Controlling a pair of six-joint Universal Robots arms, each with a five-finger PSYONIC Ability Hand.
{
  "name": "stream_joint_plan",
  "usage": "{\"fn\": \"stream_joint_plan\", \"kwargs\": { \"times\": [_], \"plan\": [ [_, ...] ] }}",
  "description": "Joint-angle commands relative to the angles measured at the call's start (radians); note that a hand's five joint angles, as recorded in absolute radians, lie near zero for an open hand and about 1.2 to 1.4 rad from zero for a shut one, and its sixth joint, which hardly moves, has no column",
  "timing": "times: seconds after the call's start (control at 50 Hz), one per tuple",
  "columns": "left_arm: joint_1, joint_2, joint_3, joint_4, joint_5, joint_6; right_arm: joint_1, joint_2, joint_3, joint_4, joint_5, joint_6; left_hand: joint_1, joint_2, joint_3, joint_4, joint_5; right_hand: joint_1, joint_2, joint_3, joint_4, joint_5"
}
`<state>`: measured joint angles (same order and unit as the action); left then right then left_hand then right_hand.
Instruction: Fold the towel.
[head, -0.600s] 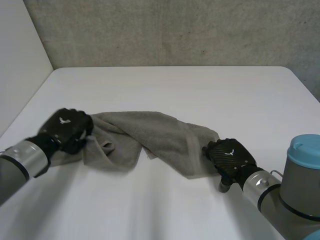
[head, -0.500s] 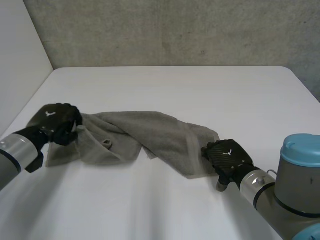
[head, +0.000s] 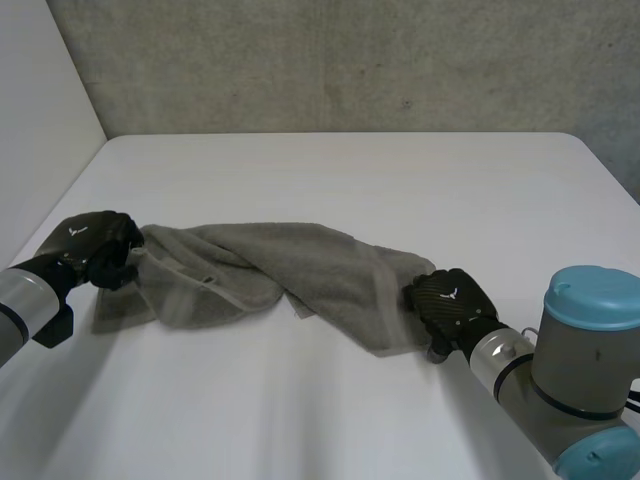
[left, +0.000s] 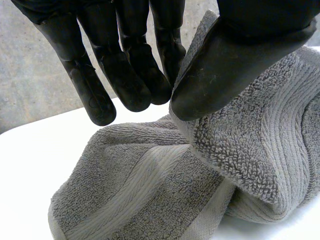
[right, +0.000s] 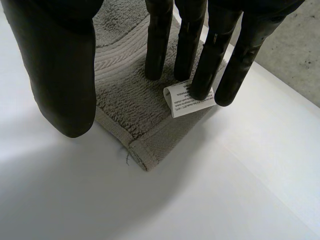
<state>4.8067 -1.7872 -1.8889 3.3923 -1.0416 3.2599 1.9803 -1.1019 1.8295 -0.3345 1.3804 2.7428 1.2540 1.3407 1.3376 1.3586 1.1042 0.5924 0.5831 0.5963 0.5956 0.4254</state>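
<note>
A grey towel (head: 300, 265) lies crumpled and stretched across the middle of the white table. My left hand (head: 90, 245) is at its left end. In the left wrist view the thumb (left: 240, 55) pinches an edge of the towel (left: 150, 190) against the fingers (left: 125, 65), with the rest bunched beneath. My right hand (head: 450, 305) rests on the towel's right front corner. There its straight fingers (right: 190, 55) press the cloth (right: 125, 100) beside a white label (right: 189, 99). The thumb (right: 60, 65) is just off the edge, over the table.
The table (head: 350, 170) runs back to a grey concrete wall (head: 350, 60). Its left edge (head: 55, 210) lies close to my left hand, with a white wall beyond. Bare table surface spreads in front of and behind the towel.
My left hand has moved left toward the table's edge, drawing the towel's left end out with it. The right hand has stayed on the right corner.
</note>
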Motion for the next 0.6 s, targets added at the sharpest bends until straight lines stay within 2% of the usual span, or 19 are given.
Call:
{"fn": "stream_joint_plan", "kwargs": {
  "times": [0.02,0.6],
  "plan": [
    [-0.005,0.000,-0.003,0.001,0.000,0.000,0.000,0.024,-0.010,-0.026,0.002,0.000,0.142,0.056,0.059,0.038,0.118,0.018,0.027,0.014,0.015,0.011],
    [-0.010,0.000,-0.003,0.001,0.002,0.000,0.003,0.060,-0.055,-0.063,0.034,0.002,0.142,0.056,0.059,0.038,0.118,0.080,0.089,0.076,0.076,0.072]
  ]
}}
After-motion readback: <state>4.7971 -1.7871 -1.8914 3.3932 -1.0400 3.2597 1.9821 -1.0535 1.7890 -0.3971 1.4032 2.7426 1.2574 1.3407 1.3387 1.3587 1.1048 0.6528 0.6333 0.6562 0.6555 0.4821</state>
